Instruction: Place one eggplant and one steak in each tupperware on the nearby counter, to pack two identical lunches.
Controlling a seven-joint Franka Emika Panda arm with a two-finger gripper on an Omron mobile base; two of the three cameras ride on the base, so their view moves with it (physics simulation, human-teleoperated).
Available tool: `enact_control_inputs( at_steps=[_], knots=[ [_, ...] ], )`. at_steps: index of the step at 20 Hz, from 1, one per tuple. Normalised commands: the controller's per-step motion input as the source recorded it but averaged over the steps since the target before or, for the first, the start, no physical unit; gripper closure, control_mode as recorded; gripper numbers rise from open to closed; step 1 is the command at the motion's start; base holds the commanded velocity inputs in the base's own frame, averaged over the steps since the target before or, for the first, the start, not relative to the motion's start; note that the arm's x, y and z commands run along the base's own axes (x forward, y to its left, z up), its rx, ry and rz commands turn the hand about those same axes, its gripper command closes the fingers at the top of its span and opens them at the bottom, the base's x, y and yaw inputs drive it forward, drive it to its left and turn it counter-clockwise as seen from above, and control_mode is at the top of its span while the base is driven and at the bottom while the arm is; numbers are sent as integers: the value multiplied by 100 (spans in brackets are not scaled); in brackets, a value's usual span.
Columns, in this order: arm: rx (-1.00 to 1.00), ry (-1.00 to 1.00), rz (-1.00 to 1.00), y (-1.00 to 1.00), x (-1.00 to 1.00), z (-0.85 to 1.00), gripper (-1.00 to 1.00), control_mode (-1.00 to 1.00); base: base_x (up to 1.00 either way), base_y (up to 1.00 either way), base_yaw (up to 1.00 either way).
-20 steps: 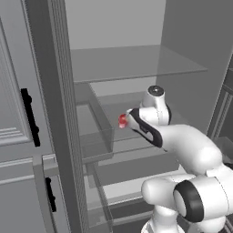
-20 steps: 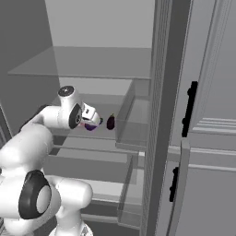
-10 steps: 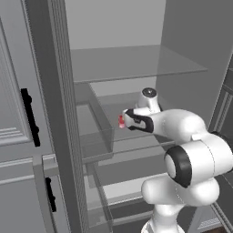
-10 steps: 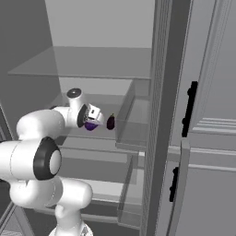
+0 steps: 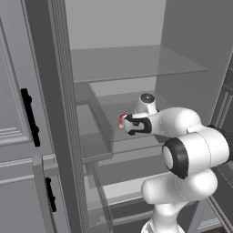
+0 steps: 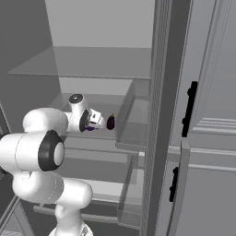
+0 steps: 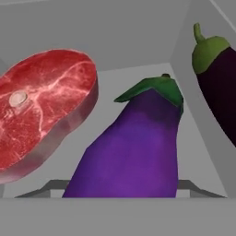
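Observation:
In the hand view a purple eggplant [image 7: 133, 147] with a green cap lies dead ahead, very close, rising from the bottom edge. A raw red steak [image 7: 41, 106] lies to its left and a second, darker eggplant [image 7: 219, 83] to its right. All three rest on a grey fridge shelf. My gripper [image 6: 99, 120] reaches in over that shelf, with a dark eggplant [image 6: 110, 122] just past its tip. From the left, the steak [image 5: 121, 120] peeks out beyond the gripper [image 5: 129, 125]. The fingertips are hidden, so the jaws' state is unclear. The tupperware and the counter are out of view.
A glass shelf [image 5: 136, 63] spans the fridge above the hand. A clear bin [image 6: 133, 120] hangs on the right side of the shelf, with another bin [image 5: 98, 136] seen from the left. Grey cabinet fronts with black handles [image 6: 189, 108] flank the opening.
The hand has stayed at the shelf by the food while the arm's elbow and upper links have swung forward and bulk larger in both base views.

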Motion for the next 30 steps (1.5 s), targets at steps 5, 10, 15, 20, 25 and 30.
enact_control_inputs(
  at_steps=[5,10,15,20,25,30],
  knots=[
    [0,0,0,0,-16,1,100,-100,0,0,0],
    [1,-2,0,0,-98,55,100,-100,0,0,0],
    [0,-1,0,1,-100,74,100,-100,0,0,0],
    [0,-1,0,0,-80,54,100,100,-20,-5,0],
    [0,0,0,0,0,0,100,100,-100,-56,0],
    [0,0,0,0,0,0,100,100,-100,-61,0]
  ],
)
